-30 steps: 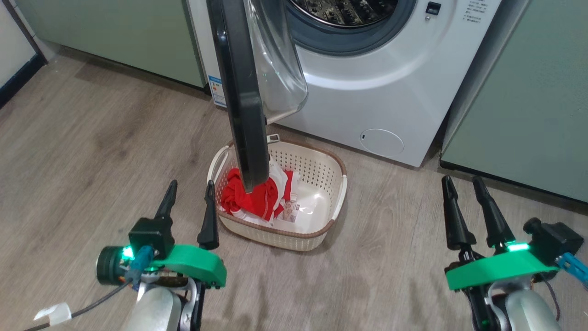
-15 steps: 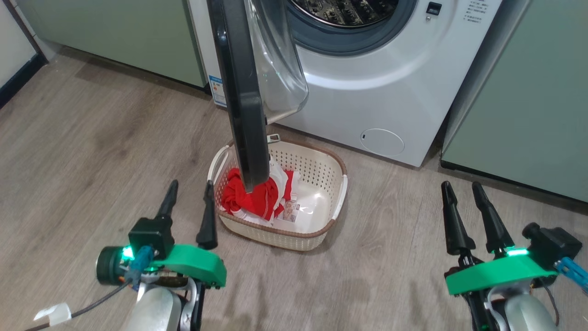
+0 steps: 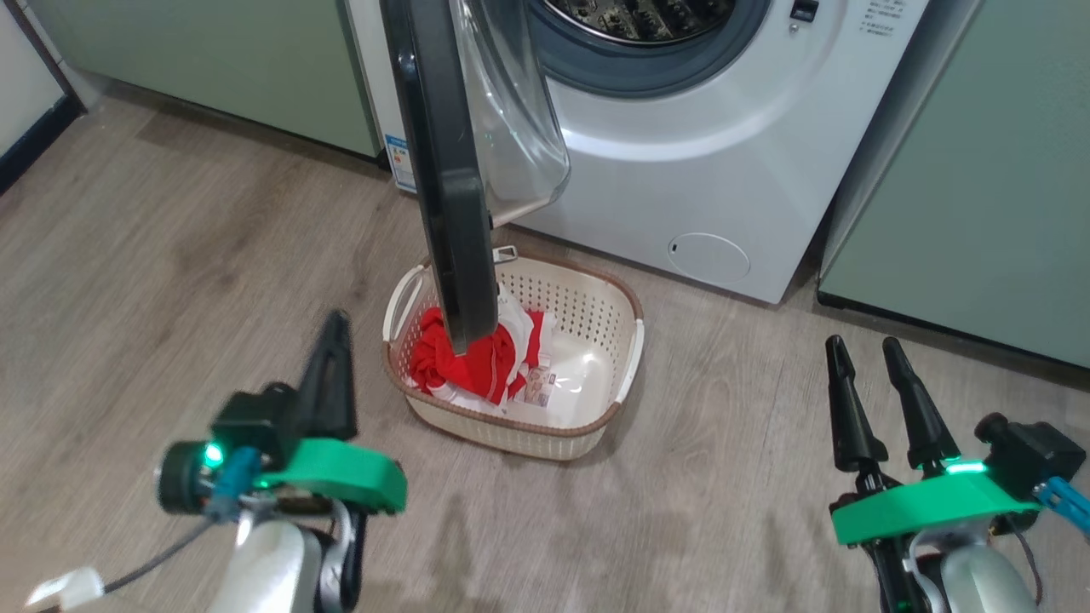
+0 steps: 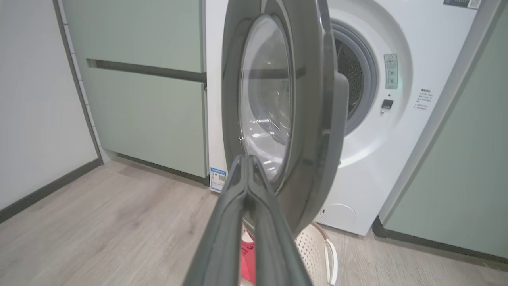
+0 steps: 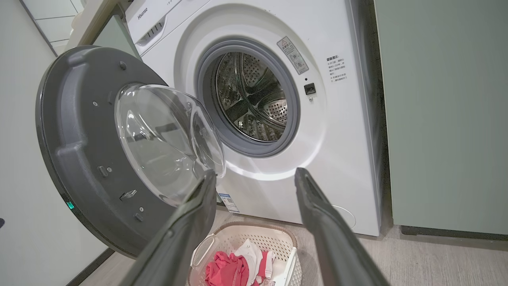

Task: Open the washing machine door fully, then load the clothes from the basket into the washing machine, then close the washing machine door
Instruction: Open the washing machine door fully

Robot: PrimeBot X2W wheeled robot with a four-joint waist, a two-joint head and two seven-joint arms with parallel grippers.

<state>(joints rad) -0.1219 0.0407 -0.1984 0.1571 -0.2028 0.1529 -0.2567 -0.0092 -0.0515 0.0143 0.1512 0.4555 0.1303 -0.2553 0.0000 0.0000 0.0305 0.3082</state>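
Since the washing machine door (image 3: 438, 170) overhangs the basket (image 3: 511, 430), the left claw (image 3: 338, 328) is pinched shut, empty — a pusher, probably. The right claw (image 3: 863, 345) hangs open.

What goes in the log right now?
black-rimmed round glass door: open | red and white clothes: in cream perforated plastic basket | left claw: shut, empty | right claw: open, empty

door (image 3: 443, 170) open on washing machine (image 3: 724, 170), red-white clothes (image 3: 447, 364) in basket (image 3: 588, 306)
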